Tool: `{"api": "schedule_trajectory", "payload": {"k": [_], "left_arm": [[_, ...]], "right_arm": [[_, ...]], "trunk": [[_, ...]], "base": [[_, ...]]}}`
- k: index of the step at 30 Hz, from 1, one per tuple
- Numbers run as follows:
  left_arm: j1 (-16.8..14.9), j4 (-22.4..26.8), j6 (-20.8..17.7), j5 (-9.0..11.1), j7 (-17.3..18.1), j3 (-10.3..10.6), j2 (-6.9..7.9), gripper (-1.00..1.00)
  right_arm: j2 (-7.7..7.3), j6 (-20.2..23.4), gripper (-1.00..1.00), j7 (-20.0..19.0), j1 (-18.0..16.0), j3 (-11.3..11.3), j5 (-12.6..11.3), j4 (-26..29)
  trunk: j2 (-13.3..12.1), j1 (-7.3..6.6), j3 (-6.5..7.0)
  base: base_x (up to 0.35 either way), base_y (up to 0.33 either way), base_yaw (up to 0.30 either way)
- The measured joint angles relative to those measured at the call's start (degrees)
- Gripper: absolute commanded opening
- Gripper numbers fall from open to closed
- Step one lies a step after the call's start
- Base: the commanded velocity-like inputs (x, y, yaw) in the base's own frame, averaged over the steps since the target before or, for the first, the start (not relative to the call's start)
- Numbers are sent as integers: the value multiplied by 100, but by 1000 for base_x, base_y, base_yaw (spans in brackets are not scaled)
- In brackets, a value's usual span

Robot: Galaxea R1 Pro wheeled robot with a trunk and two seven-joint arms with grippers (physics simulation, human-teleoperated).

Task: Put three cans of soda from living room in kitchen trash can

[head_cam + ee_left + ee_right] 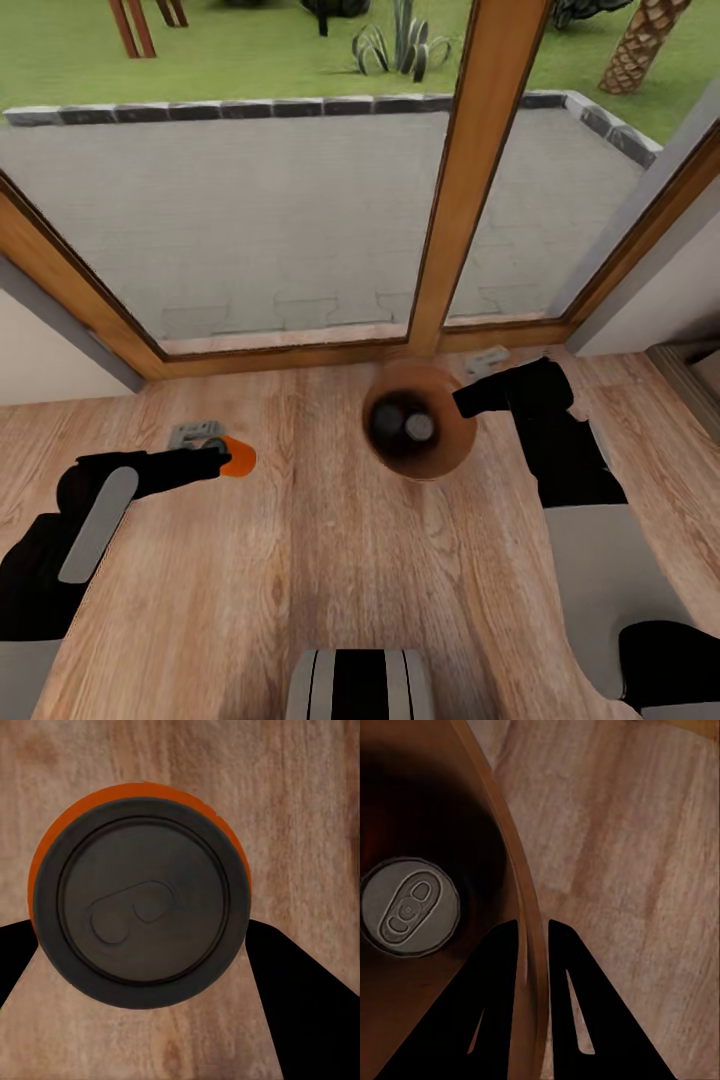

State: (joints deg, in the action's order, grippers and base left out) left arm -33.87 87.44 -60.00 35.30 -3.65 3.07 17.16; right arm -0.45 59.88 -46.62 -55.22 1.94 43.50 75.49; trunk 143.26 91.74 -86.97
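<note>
The robot's own base (360, 685) is seen nearest, at the lower edge of the head view, on the wood plank floor (300, 560). One orange soda can (238, 457) is held upright in the left gripper (222, 458), whose fingers (300, 997) are clamped on its sides. One trash can (440, 455) is held by its rim in the right gripper (468, 400), the fingers (574, 1005) closed on the wall from inside and outside. One can (409, 907) stands inside it; a second dark shape beside it cannot be identified. Beyond, wood-framed glass doors (470, 180) block the way to a paved terrace (270, 200).
</note>
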Motion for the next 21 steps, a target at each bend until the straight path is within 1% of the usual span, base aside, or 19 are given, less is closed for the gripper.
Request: {"api": "schedule_trajectory", "payload": {"k": [2,3,7,10,14,16,20,21], "left_arm": [[0,0,0,8,1,-23,66,-100],[0,0,0,17,2,-23,76,-100],[0,0,0,22,2,-23,76,-100],[0,0,0,22,2,-23,76,-100],[-5,32,0,16,5,-42,78,-100],[60,-32,0,94,59,22,142,-100],[191,-159,0,241,167,142,272,-100],[306,-602,0,1713,312,156,644,-100]], "right_arm": [[-4,-59,-100,-26,69,-2,285,-2],[-4,-66,-100,-44,104,-2,392,-6],[-3,-41,-100,-114,244,-1,707,-2],[-3,-5,-100,-165,333,-1,879,1],[-10,-11,-100,-178,316,16,1013,15],[51,-56,-100,-216,383,40,1192,-73],[174,5,-100,-287,520,-55,1299,-216],[406,-72,-100,-341,528,-71,1672,-215]], "trunk": [[0,0,0],[0,0,0],[0,0,0],[0,0,0],[0,0,1],[0,0,0],[0,0,0],[-1,-3,21]], "base": [[3,0,0],[3,0,0],[3,0,0],[3,0,0],[3,0,0],[1,0,0],[0,0,0],[0,0,0]]}}
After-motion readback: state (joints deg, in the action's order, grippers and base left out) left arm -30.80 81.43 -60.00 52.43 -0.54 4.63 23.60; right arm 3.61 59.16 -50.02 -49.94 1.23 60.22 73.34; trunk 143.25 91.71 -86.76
